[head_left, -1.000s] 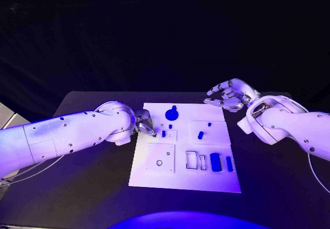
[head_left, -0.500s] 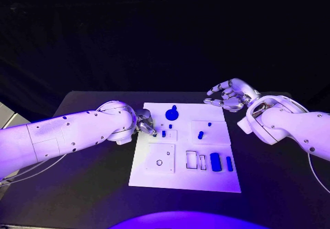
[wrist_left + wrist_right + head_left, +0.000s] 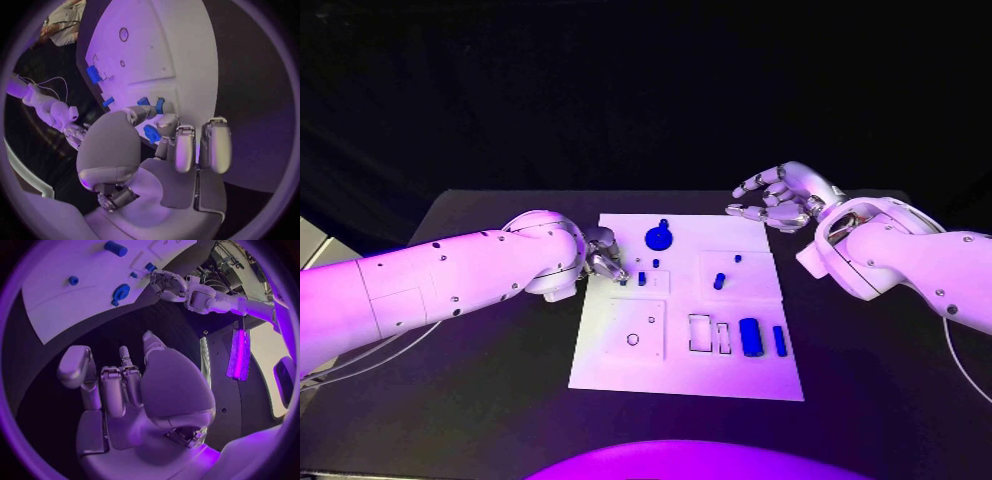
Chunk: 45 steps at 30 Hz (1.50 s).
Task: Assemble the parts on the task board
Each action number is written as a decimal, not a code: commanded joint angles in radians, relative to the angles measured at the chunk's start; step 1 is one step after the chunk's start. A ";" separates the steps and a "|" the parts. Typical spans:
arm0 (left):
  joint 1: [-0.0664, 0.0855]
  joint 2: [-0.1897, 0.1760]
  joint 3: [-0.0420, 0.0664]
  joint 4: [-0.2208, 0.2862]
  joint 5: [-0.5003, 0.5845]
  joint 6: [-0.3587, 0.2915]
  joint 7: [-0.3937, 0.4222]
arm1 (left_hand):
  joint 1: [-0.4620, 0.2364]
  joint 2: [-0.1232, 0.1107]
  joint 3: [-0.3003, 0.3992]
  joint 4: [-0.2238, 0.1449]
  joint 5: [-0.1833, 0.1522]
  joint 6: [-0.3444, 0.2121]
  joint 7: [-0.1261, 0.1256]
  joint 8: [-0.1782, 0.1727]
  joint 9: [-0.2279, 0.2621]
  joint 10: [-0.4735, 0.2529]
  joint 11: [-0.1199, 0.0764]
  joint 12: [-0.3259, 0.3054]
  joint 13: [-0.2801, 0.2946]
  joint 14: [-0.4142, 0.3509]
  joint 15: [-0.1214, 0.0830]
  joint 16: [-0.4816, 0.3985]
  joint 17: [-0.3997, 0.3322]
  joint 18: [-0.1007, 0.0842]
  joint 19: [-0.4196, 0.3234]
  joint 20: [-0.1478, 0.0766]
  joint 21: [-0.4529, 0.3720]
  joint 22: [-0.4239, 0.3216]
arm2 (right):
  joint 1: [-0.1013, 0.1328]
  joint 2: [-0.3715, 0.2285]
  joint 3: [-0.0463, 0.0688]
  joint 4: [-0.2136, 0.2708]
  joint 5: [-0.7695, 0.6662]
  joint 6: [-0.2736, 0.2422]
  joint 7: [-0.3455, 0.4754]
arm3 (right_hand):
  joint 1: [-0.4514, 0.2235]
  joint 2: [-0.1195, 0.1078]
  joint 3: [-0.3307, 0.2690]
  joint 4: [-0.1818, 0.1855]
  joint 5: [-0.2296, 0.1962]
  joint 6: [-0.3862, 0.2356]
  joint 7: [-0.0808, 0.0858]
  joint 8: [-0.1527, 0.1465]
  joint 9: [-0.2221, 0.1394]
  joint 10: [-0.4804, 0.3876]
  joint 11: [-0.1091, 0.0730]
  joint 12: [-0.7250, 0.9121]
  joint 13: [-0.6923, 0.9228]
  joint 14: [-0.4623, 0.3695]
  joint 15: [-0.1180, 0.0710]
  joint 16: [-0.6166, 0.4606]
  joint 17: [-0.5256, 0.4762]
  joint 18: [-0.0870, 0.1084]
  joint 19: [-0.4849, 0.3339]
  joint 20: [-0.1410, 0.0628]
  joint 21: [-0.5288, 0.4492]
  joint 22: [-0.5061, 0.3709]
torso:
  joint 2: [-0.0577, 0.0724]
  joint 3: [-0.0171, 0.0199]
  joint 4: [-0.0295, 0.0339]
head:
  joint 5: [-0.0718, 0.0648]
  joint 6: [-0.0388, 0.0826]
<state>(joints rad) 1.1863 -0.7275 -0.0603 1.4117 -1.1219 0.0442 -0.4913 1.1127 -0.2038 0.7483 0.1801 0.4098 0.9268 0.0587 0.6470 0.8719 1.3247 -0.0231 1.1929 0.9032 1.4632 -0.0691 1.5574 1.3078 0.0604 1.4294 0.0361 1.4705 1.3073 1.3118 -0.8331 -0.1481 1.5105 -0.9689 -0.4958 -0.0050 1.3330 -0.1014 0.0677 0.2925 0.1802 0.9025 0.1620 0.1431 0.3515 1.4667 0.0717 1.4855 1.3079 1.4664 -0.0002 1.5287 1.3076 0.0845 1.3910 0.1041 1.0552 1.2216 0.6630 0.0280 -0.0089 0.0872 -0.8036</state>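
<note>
The white task board [image 3: 625, 365] lies mid-table. My left hand [image 3: 606, 258] hovers at its left edge with nothing in it, thumb and fingertips [image 3: 166, 121] just short of two small blue pegs [image 3: 642, 279] [image 3: 160, 105] standing in the board. A larger blue keyhole-shaped part [image 3: 659, 236] [image 3: 152, 133] lies at the far edge, seen between thumb and fingers in the left wrist view. Two small blue parts [image 3: 718, 282] sit mid-board, and two blue bars [image 3: 751, 338] stand near the slots. My right hand [image 3: 780, 197] [image 3: 125, 385] hangs above the far right corner, fingers loosely spread, holding nothing.
The black table [image 3: 488, 380] surrounds the board on all sides. Empty slots [image 3: 700, 333] and a round hole [image 3: 633, 340] mark the board's near half. My right forearm [image 3: 891, 255] lies along the board's right side, my left forearm [image 3: 459, 280] along its left.
</note>
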 commanded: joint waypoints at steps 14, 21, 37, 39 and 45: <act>-0.012 0.007 -0.009 -0.017 0.040 0.007 -0.004 | -0.107 -0.023 -0.075 -0.047 -0.025 0.022 -0.026 -0.022 -0.010 0.009 -0.012 -0.015 -0.014 0.102 -0.015 0.005 0.244 -0.011 0.001 -0.006 -0.002 0.063 | -0.001 0.000 0.000 -0.001 -0.004 0.007 0.010 | -0.001 0.008 -0.006 -0.001 0.004 -0.004 -0.001 -0.002 0.001 0.024 0.006 -0.007 0.183 0.072 0.001 -0.007 0.133 0.019 -0.007 -0.002 -0.009 -0.002 | -0.001 -0.0001 0.0001 | 0.000 -0.001; -0.012 0.006 -0.009 -0.026 0.043 0.005 -0.007 | -0.111 -0.025 -0.132 -0.016 -0.026 0.028 -0.025 -0.028 -0.015 0.007 -0.011 -0.014 -0.014 0.102 -0.015 0.005 0.245 -0.011 0.002 -0.006 -0.003 0.062 | -0.001 0.001 0.000 -0.002 -0.004 0.006 0.010 | -0.001 0.008 -0.006 -0.001 0.004 -0.004 -0.001 -0.002 0.001 0.024 0.006 -0.007 0.183 0.072 0.001 -0.007 0.133 0.019 -0.007 -0.002 -0.009 -0.002 | -0.001 -0.0004 0.0005 | 0.000 0.000; -0.012 0.000 -0.008 -0.030 0.045 -0.019 -0.011 | -0.092 -0.035 -0.257 0.053 -0.034 0.037 -0.024 -0.032 -0.016 0.005 -0.011 -0.007 -0.002 0.102 -0.015 0.004 0.243 -0.011 0.001 -0.006 -0.007 0.060 | -0.002 0.000 0.000 -0.002 -0.004 0.004 0.008 | -0.003 0.009 -0.006 -0.001 0.004 -0.005 0.000 -0.002 0.000 0.024 0.006 -0.007 0.183 0.073 0.001 -0.007 0.134 0.019 -0.006 -0.002 -0.010 -0.003 | 0.000 -0.0005 -0.0001 | 0.000 0.001; -0.012 -0.002 -0.007 -0.030 0.045 -0.021 -0.010 | -0.091 -0.035 -0.262 0.057 -0.035 0.037 -0.024 -0.032 -0.015 0.005 -0.011 -0.007 -0.002 0.102 -0.015 0.004 0.243 -0.011 0.001 -0.006 -0.006 0.061 | -0.002 0.000 0.000 -0.002 -0.004 0.004 0.008 | -0.003 0.009 -0.006 -0.001 0.004 -0.005 0.000 -0.002 0.000 0.024 0.006 -0.007 0.183 0.073 0.001 -0.007 0.134 0.019 -0.006 -0.002 -0.010 -0.003 | 0.000 -0.0005 0.0000 | -0.001 0.001; -0.012 -0.009 -0.003 -0.021 0.046 -0.047 0.001 | -0.101 -0.032 -0.390 0.112 -0.251 0.031 -0.023 -0.030 -0.012 -0.002 -0.009 -0.008 -0.004 0.100 -0.013 0.001 0.236 -0.009 -0.002 -0.005 -0.010 0.057 | -0.002 -0.001 0.000 -0.002 -0.004 0.004 0.008 | -0.003 0.009 -0.006 -0.001 0.004 -0.005 0.000 -0.002 0.000 0.024 0.006 -0.007 0.183 0.073 0.001 -0.007 0.134 0.019 -0.006 -0.002 -0.010 -0.003 | 0.001 -0.0013 0.0001 | -0.005 0.002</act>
<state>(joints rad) 1.1788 -0.7339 -0.0606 1.3922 -1.0762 0.0136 -0.4842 1.0117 -0.2352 0.3585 0.2904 0.1728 0.9618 0.0303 0.6132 0.8593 1.3286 -0.0281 1.1827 0.9003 1.4670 -0.0804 1.5573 1.3075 0.0605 1.4293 0.0361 1.4646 1.3073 1.3107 -0.8338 -0.1483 1.5078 -0.9685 -0.4966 -0.0045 1.3330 -0.1014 0.0677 0.2924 0.1801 0.9025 0.1620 0.1431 0.3515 1.4666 0.0716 1.4814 1.3075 1.4664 -0.0002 1.5249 1.3073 0.0845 1.3910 0.1041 1.0510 1.2205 0.6634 0.0275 -0.0088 0.0842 -0.8027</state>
